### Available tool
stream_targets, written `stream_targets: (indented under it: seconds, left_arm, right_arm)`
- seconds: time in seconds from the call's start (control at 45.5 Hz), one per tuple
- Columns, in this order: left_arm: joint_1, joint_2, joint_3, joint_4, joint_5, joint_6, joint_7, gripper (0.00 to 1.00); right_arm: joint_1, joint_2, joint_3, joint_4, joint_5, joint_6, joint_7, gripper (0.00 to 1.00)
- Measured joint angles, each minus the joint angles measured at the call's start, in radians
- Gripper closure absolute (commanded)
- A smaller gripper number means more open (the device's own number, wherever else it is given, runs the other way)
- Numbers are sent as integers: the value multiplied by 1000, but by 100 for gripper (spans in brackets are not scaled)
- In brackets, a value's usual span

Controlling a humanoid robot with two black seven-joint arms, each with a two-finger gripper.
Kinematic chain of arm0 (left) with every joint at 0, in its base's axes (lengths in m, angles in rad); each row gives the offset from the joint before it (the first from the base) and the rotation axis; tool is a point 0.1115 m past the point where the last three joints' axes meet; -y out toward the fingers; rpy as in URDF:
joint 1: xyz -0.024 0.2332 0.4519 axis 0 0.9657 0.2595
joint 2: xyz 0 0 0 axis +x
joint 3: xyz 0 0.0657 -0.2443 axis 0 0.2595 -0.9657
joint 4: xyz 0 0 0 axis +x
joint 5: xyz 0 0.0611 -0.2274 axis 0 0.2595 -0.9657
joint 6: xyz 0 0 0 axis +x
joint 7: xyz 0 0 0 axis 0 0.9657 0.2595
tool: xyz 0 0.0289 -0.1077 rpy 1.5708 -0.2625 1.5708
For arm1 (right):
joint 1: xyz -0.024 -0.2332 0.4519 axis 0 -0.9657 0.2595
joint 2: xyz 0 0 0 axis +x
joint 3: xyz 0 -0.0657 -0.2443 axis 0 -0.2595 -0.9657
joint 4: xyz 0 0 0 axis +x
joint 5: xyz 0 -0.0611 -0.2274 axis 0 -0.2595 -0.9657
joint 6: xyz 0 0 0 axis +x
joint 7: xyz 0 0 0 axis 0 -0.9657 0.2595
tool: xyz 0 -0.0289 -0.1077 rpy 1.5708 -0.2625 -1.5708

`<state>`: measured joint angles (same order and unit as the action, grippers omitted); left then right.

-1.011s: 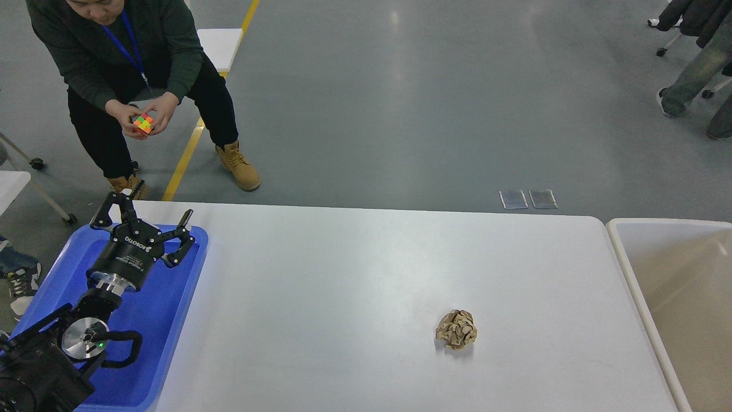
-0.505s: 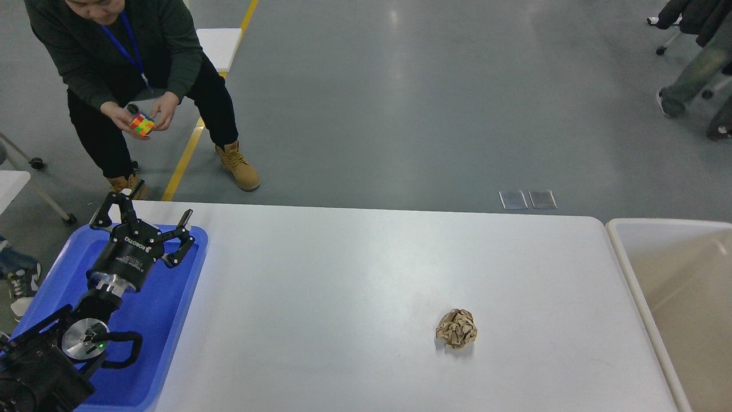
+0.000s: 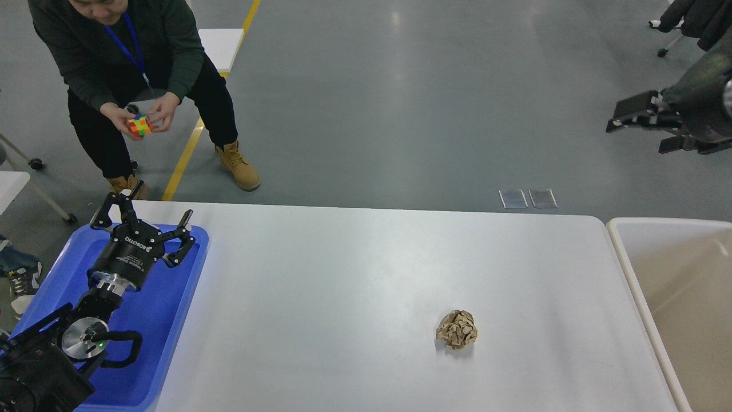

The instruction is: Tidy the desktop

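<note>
One paper ball, one tray, one bin — one cube.

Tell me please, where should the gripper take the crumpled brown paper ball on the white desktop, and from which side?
Probably from straight above, closing across the middle of the crumpled paper ball. It is roughly round, has no handle, and sits alone on the desktop, so both sides look free for the fingers.

Smooth grey floor with overhead-light glare; a yellow line runs diagonally at left. Two metal floor plates lie together. Caster chair legs occupy the upper right.
</note>
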<state>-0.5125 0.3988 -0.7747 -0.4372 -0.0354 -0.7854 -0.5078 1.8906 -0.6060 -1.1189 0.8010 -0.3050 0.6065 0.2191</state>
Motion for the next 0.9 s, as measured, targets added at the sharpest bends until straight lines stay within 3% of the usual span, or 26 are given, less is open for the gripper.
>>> stream_targets:
  seconds: [0.352,0.901]
  left_arm:
    - [0,0,0,0,0,0,0,1]
    - [0,0,0,0,-1,0,0,1]
  right_arm:
    - [121,48,-73,268,1,44,0,0]
    - [243,88,-173,569,-2,45,-1,0]
